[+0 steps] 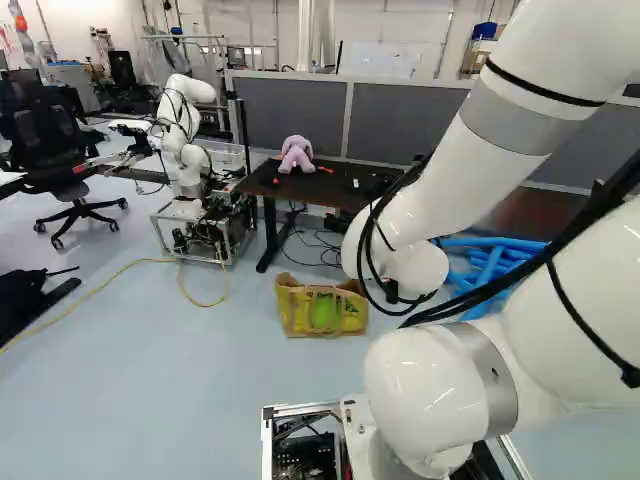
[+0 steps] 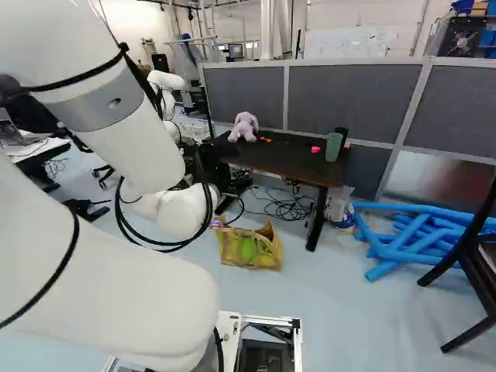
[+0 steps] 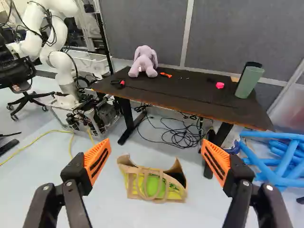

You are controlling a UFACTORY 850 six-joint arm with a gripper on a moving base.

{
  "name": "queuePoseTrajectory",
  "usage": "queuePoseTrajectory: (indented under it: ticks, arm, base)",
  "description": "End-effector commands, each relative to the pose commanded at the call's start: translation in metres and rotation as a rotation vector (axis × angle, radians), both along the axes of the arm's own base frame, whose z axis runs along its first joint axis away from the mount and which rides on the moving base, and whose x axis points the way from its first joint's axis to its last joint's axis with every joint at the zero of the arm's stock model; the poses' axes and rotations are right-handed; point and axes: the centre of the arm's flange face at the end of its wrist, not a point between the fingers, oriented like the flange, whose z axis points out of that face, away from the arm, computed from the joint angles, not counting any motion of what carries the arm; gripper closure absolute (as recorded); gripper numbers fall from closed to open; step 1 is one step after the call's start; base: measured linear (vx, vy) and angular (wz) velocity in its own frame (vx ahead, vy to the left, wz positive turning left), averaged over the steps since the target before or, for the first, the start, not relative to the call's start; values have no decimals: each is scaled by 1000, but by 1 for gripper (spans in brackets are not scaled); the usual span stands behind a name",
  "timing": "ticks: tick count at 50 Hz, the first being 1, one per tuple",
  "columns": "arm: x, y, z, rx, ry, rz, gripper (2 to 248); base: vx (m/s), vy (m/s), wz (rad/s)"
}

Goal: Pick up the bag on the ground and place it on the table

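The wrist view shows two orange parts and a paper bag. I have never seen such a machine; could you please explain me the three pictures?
The machine is one white robot arm on a moving base. Two cameras on that base, behind the arm to its left and right, give the base views. The wrist camera looks along the black gripper. Its two orange-padded fingers stand wide apart and hold nothing. The bag stands on the floor, in front of the dark table. On the table are a plush toy, a green cup and a few small things. The white arm farther back is another robot.
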Motion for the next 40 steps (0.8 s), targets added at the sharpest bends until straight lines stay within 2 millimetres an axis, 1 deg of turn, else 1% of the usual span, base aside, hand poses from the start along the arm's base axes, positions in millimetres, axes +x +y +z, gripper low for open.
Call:
queuePoseTrajectory:
  ticks: [14,34,35,40]
  arm:
    - [0,0,0,0,0,0,3]
    - [0,0,0,0,0,0,3]
    - [4,0,1,0,2,0,3]
    - [9,0,1,0,4,0,3]
  base:
    - [213,1,-13]
    - [98,1,-4]
    - [82,3,-8]
    - [46,1,0]
